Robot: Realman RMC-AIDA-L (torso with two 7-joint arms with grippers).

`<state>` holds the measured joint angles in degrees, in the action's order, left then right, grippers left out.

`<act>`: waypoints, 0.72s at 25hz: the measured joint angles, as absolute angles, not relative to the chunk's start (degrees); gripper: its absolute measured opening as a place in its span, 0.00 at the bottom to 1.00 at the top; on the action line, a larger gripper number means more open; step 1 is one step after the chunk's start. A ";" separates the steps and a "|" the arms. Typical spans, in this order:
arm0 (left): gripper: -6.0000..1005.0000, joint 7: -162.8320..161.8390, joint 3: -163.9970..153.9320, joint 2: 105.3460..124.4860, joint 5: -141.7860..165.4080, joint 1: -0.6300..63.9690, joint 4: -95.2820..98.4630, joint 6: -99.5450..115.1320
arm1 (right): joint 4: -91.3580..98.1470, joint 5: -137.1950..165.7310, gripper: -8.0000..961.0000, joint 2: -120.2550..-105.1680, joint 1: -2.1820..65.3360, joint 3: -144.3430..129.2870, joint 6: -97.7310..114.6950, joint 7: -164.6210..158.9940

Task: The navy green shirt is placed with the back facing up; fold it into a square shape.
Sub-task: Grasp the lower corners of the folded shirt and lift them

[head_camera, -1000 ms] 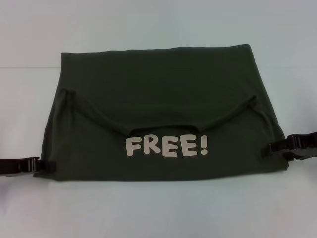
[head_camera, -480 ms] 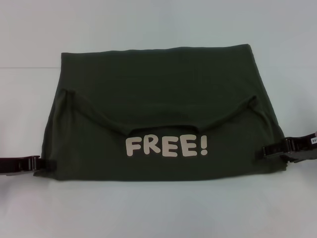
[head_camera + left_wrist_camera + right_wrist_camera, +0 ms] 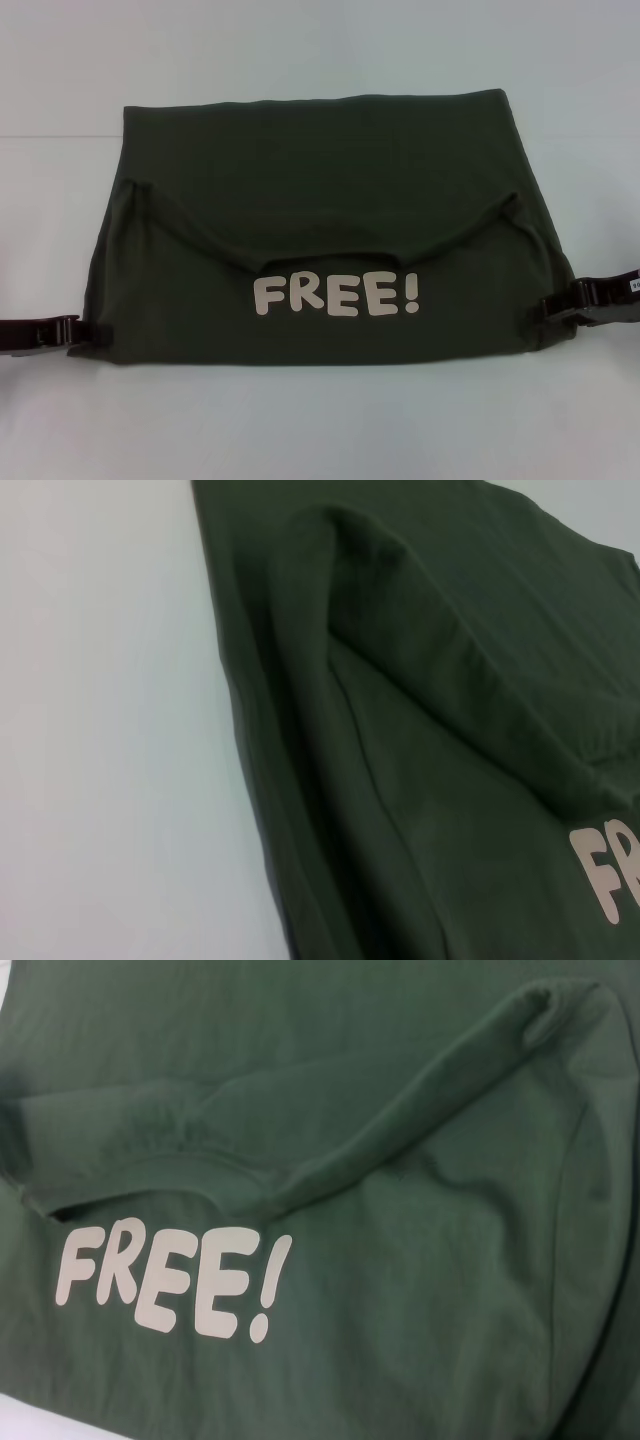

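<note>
Olive shirt (image 3: 320,200); both hands' fingers seemingly hidden at its corners.

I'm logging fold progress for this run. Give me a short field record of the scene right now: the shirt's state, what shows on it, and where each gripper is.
item: navy green shirt, partly folded, flat on white table
visible print: "FREE!" near the front edge
collar: folded-over neckline above the lettering
left gripper: at the shirt's front left corner
right gripper: at the shirt's front right corner
grip state: cannot tell for either
</note>
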<state>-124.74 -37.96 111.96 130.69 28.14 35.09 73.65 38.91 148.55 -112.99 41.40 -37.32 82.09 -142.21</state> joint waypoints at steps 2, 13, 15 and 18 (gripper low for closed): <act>0.04 -124.85 -37.93 111.96 130.69 28.07 35.11 73.69 | 38.87 148.58 0.58 -112.99 41.40 -37.31 82.06 -142.17; 0.04 -124.89 -37.87 111.96 130.69 28.04 35.17 73.93 | 38.99 148.52 0.15 -112.67 41.39 -37.39 82.39 -142.11; 0.04 -124.93 -37.82 111.96 130.69 28.04 35.23 74.11 | 39.06 148.59 0.09 -112.59 41.40 -37.54 82.52 -142.07; 0.04 -125.05 -37.78 111.79 130.69 28.04 35.27 74.60 | 39.06 148.61 0.07 -112.36 41.39 -37.56 82.67 -141.87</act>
